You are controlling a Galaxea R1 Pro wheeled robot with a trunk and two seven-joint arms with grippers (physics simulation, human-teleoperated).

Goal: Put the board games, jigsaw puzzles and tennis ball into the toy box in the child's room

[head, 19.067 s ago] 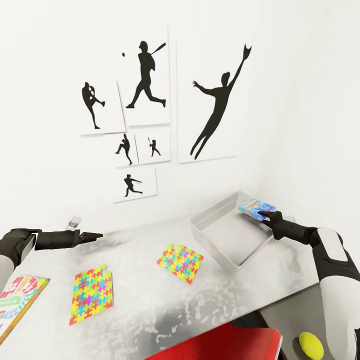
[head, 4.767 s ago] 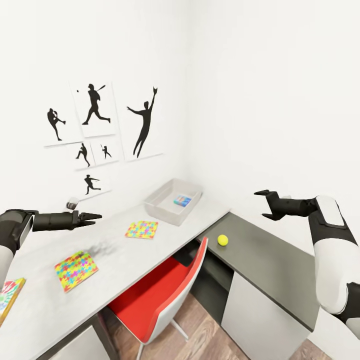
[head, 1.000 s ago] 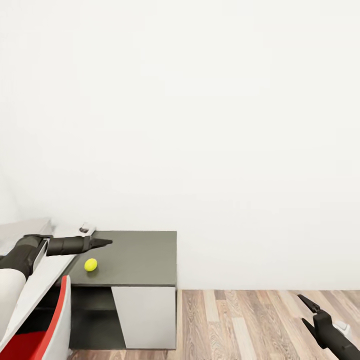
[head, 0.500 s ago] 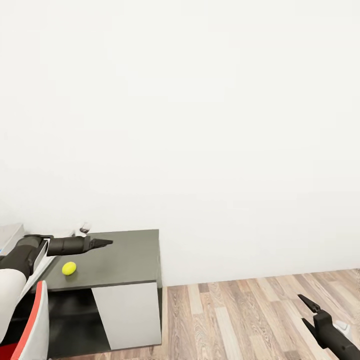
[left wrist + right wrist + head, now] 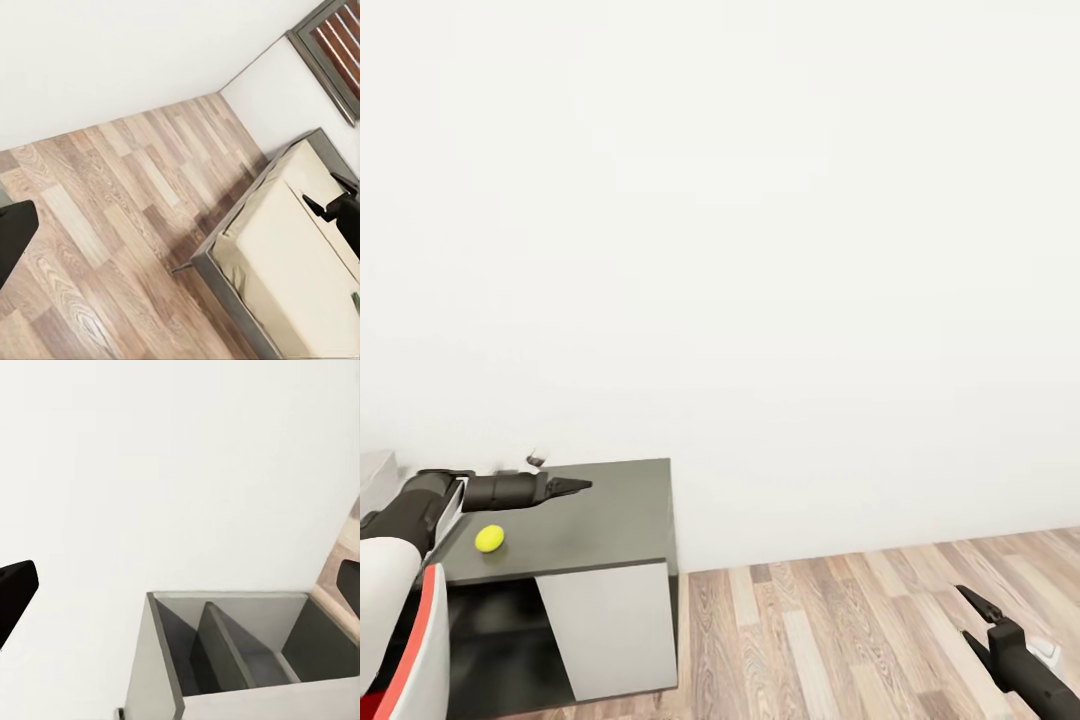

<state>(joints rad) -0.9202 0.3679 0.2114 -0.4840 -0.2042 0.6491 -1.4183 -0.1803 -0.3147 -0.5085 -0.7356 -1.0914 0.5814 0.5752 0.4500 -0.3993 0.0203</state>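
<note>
White wall, dark table (image 5: 600,510); tennis ball (image 5: 489,538) light, rolls easily, grip across middle. Left gripper (image 5: 575,487) jaws apart, right gripper (image 5: 978,612) apart.

Worktop, floor and bed: contents as seen.

The dark grey worktop (image 5: 610,510) stands against the white wall and carries one item, a yellow-green tennis ball (image 5: 489,538), lying near its front edge toward the left end. A pale cabinet front sits under the right end. The wood-plank floor (image 5: 840,640) runs bare to the wall. In the left wrist view, the bed (image 5: 292,262) shows a beige mattress in a grey frame.
</note>
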